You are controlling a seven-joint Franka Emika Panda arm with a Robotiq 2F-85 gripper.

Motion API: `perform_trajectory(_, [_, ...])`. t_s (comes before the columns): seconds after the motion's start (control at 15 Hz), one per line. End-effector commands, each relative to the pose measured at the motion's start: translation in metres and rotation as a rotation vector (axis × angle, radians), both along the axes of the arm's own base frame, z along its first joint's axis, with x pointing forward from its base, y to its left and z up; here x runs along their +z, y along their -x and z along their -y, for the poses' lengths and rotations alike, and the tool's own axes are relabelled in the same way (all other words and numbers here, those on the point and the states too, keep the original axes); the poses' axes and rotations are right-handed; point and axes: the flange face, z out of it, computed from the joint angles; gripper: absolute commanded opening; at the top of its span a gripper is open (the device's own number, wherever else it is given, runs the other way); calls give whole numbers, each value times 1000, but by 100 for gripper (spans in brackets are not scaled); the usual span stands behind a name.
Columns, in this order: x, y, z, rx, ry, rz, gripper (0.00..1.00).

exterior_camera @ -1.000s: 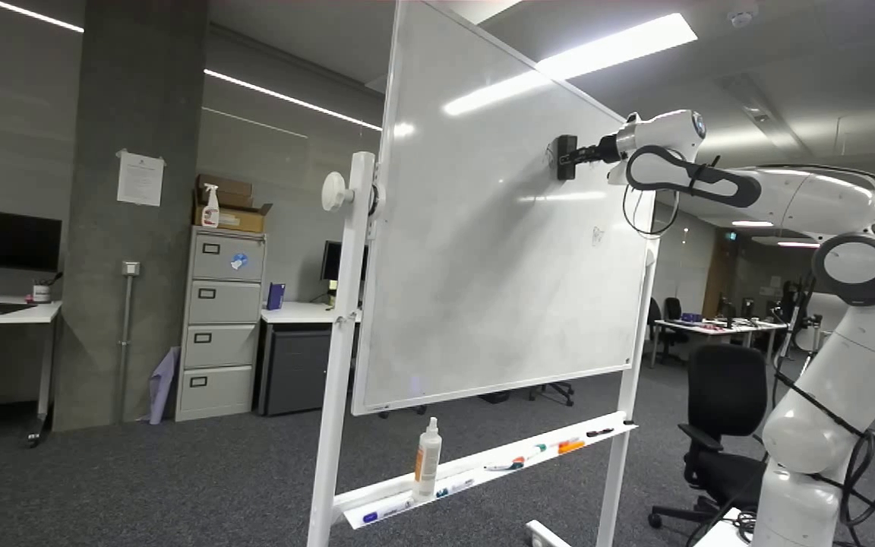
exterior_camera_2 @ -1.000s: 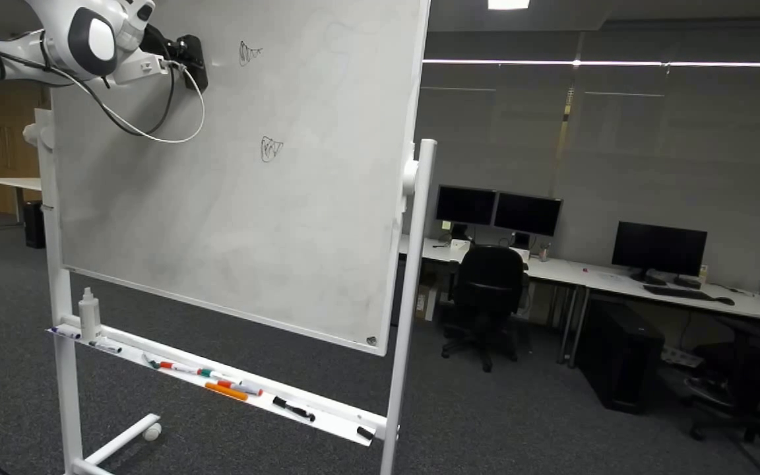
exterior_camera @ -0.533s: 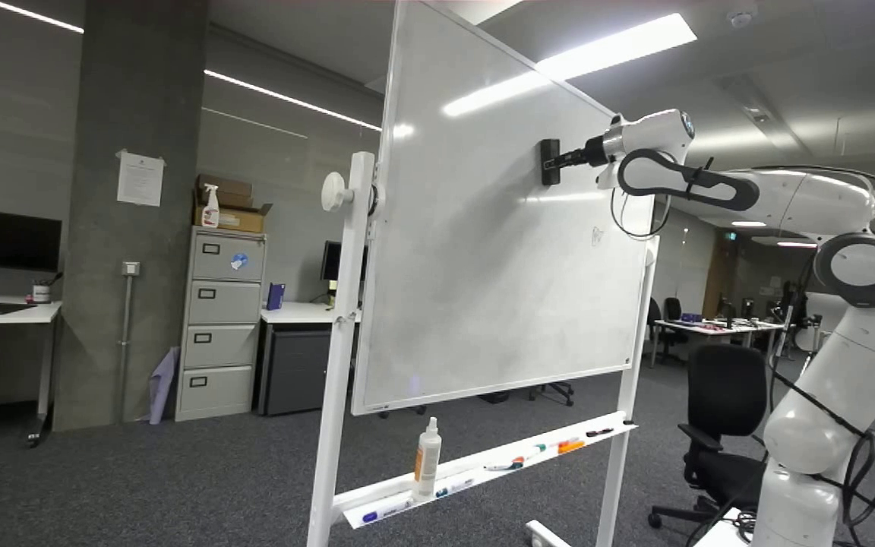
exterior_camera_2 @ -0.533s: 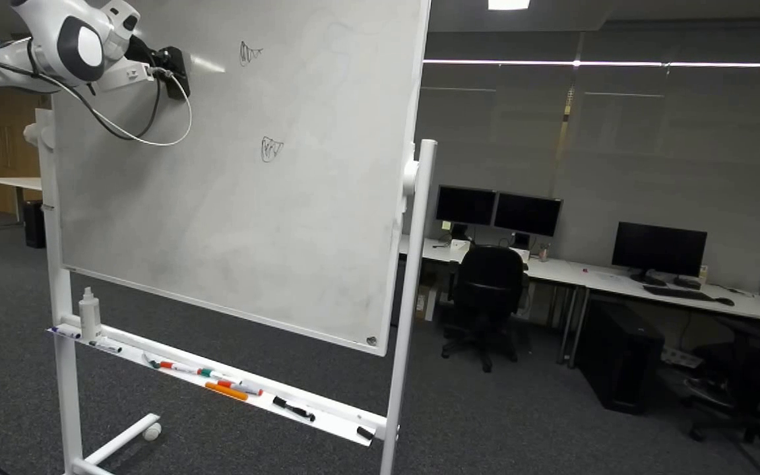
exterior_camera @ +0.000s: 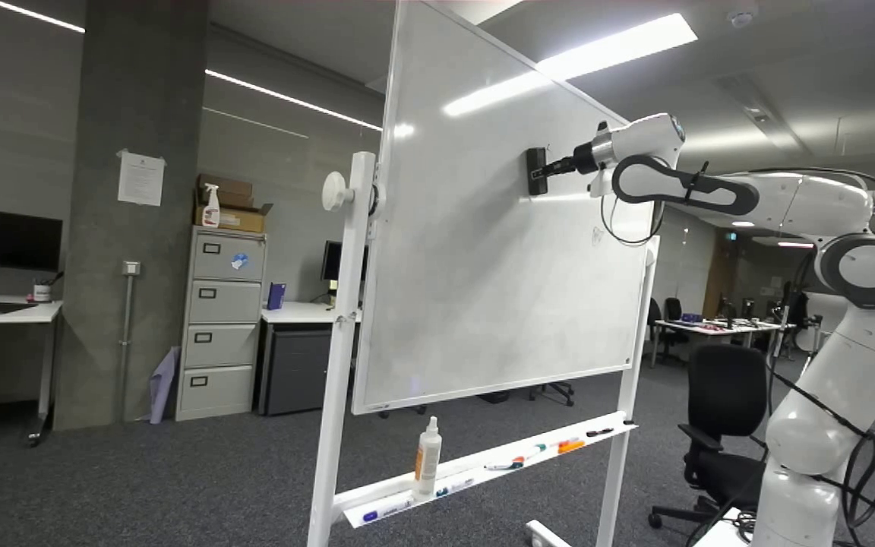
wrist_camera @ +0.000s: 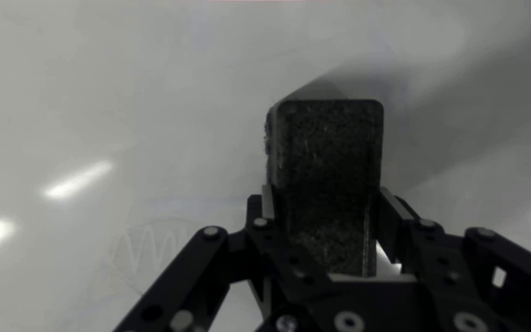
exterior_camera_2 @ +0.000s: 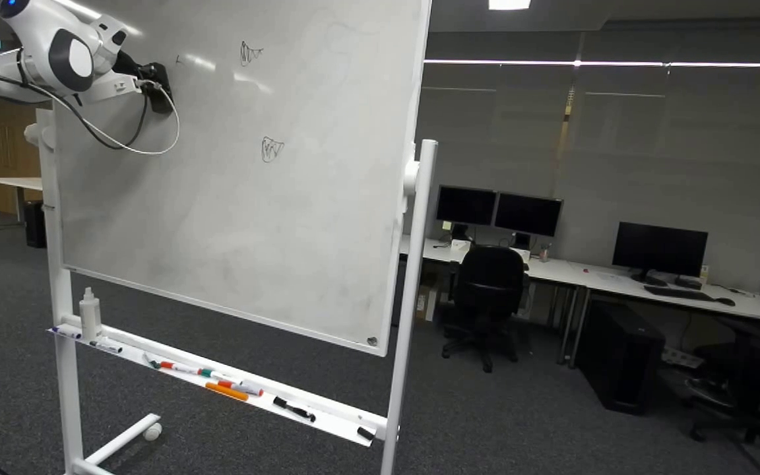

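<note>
My gripper (wrist_camera: 326,198) is shut on a black whiteboard eraser (wrist_camera: 327,147). One finger is on each long side of it. The eraser is upright in both exterior views (exterior_camera: 535,172) (exterior_camera_2: 159,89). It is against or very close to the white board (exterior_camera: 468,289); exact contact cannot be told. In an exterior view, two dark scribbles, an upper one (exterior_camera_2: 250,53) and a lower one (exterior_camera_2: 272,149), are on the board to the right of the gripper. A small dark mark (exterior_camera_2: 179,60) is just above and right of the eraser. A faint scribble (wrist_camera: 150,249) shows in the wrist view.
The board hangs in a white frame with a post (exterior_camera: 342,342) and a side knob (exterior_camera: 335,191). A tray (exterior_camera_2: 337,419) below holds a bottle (exterior_camera_2: 90,316), several markers and an orange pen (exterior_camera_2: 226,391). An office chair (exterior_camera: 726,410) stands beside the arm. Cables loop under the wrist.
The gripper and eraser have moved left and down across the board in both exterior views. The small dark mark above the eraser is uncovered now. The lower scribble looks the same.
</note>
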Motion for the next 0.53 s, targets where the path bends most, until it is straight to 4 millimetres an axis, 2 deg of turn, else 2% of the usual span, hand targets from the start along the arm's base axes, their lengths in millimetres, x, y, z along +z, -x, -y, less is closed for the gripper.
perform_trajectory(0.0, [7, -23, 18, -29, -10, 7, 30])
perform_trajectory(0.27, [31, -22, 50, -84, -48, 26, 30])
perform_trajectory(0.47, [49, -22, 85, -143, -93, 33, 30])
